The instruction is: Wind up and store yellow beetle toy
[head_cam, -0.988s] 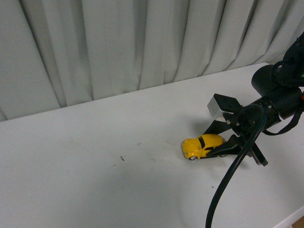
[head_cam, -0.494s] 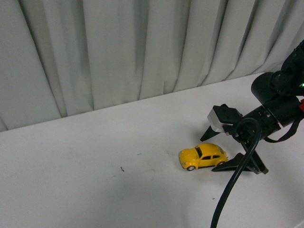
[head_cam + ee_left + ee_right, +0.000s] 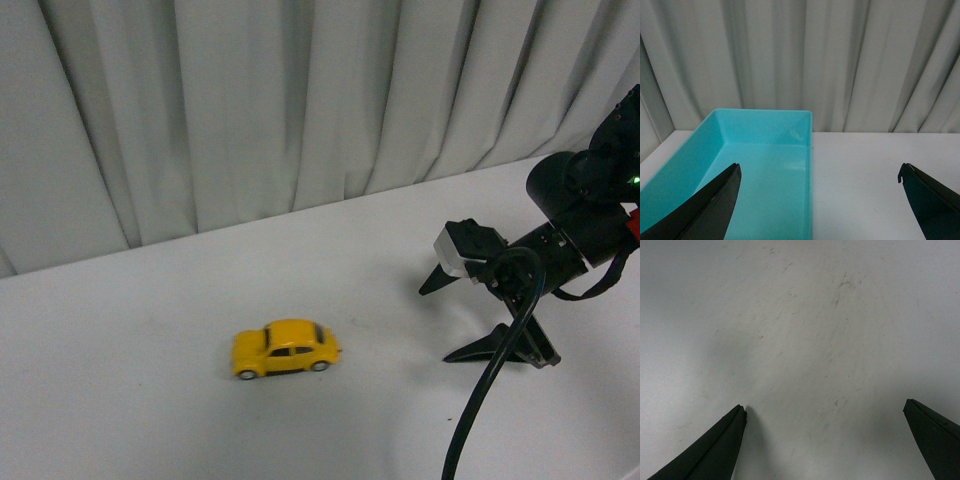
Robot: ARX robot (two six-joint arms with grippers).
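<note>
While the small glossy yellow Beetle-shaped toy car [image 3: 286, 349] stood on its wheels on the white table [image 3: 120, 410], well apart from the black right gripper [image 3: 438, 323], that gripper's fingers were spread wide and empty. The left gripper [image 3: 819, 172] gaped likewise, facing a turquoise plastic bin [image 3: 760, 130].

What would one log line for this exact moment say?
yellow beetle toy: on table, ungripped | right tool: open, empty | left tool: open, facing teal bin | stored: not yet

Soft diffuse light, faint shadows on table [image 3: 120, 400]; right wrist view greyer, darker twd edges.
</note>
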